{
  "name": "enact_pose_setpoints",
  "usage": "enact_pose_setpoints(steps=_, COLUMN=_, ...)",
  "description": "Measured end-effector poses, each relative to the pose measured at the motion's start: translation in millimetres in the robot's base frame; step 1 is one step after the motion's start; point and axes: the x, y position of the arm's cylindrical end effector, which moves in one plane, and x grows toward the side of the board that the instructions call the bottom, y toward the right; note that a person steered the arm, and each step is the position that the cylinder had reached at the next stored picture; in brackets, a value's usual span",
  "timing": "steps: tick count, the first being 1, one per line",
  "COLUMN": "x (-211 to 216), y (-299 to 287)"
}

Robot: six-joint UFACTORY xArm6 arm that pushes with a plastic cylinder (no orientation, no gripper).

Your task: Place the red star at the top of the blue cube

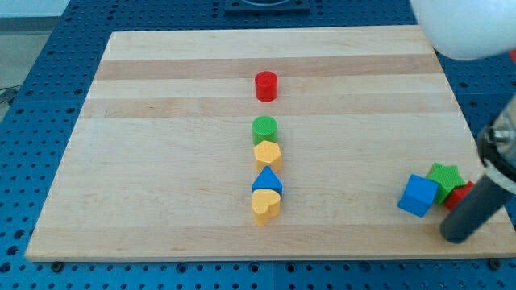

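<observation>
The blue cube [418, 196] lies near the view's lower right corner of the wooden board [161, 161]. A green star [444, 179] touches its upper right side. The red star [459, 195] sits just right of the cube and below the green star, partly hidden by my rod. My tip [455, 234] rests on the board just below the red star and right of the blue cube's lower corner.
A red cylinder [266, 85] stands at the upper middle. Below it a column runs down the middle: green cylinder [264, 128], yellow hexagon [268, 153], blue triangle [268, 180], yellow heart [265, 206]. A blurred white arm part [468, 28] fills the view's top right.
</observation>
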Motion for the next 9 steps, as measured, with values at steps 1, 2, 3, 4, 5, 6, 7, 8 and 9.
enact_pose_setpoints(steps=1, x=-16.7, y=-27.5)
enact_pose_setpoints(steps=2, x=-14.6, y=-37.0)
enact_pose_setpoints(steps=3, x=-27.7, y=-47.5)
enact_pose_setpoints(steps=4, x=-69.7, y=-82.6)
enact_pose_setpoints(steps=5, x=-113.8, y=-120.7)
enact_pose_setpoints(steps=6, x=-109.5, y=-138.1)
enact_pose_setpoints(steps=7, x=-38.0, y=-128.2)
enact_pose_setpoints(steps=8, x=17.0, y=-106.6)
enact_pose_setpoints(steps=9, x=18.3, y=-88.3)
